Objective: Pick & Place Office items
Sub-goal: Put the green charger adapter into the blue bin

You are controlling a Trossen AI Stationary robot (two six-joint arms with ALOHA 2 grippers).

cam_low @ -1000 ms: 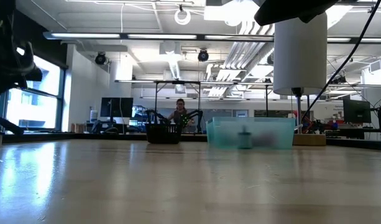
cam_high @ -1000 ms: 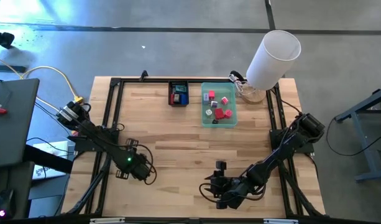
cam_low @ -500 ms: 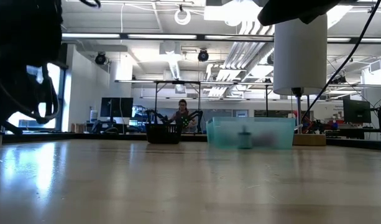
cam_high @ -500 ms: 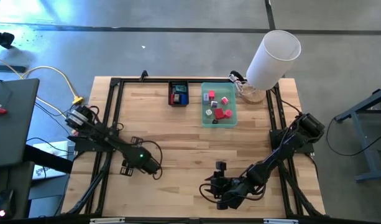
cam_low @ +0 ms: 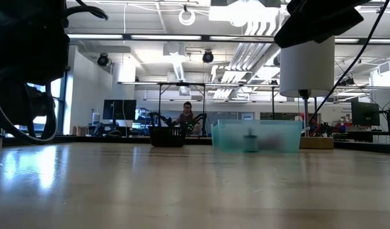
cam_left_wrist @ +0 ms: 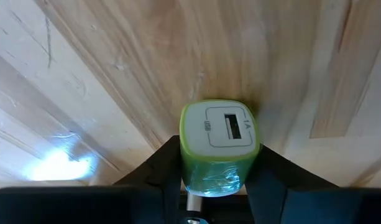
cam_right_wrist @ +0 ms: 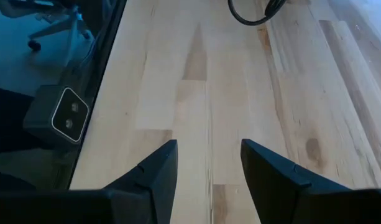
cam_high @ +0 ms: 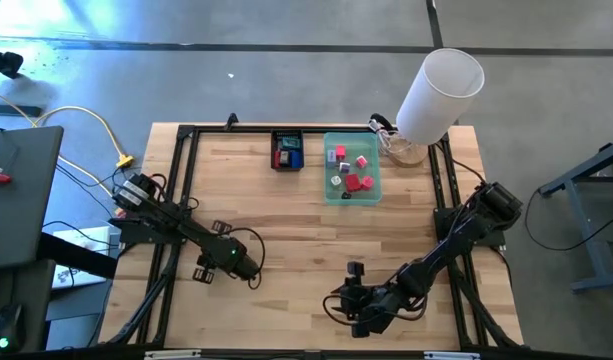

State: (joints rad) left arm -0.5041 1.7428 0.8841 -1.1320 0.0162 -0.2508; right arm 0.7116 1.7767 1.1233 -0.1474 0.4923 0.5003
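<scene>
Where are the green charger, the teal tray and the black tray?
green charger (cam_left_wrist: 219, 144), left wrist view, its white socket face.
teal tray (cam_high: 328, 168), high view, its left wall.
black tray (cam_high: 287, 133), high view, its far rim.

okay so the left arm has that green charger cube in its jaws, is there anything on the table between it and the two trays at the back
Nothing visible. The left gripper holds the green charger cube over bare wood. In the high view, the boards between it and the black tray and teal tray carry nothing; the right gripper sits nearer the front, off that line.
</scene>
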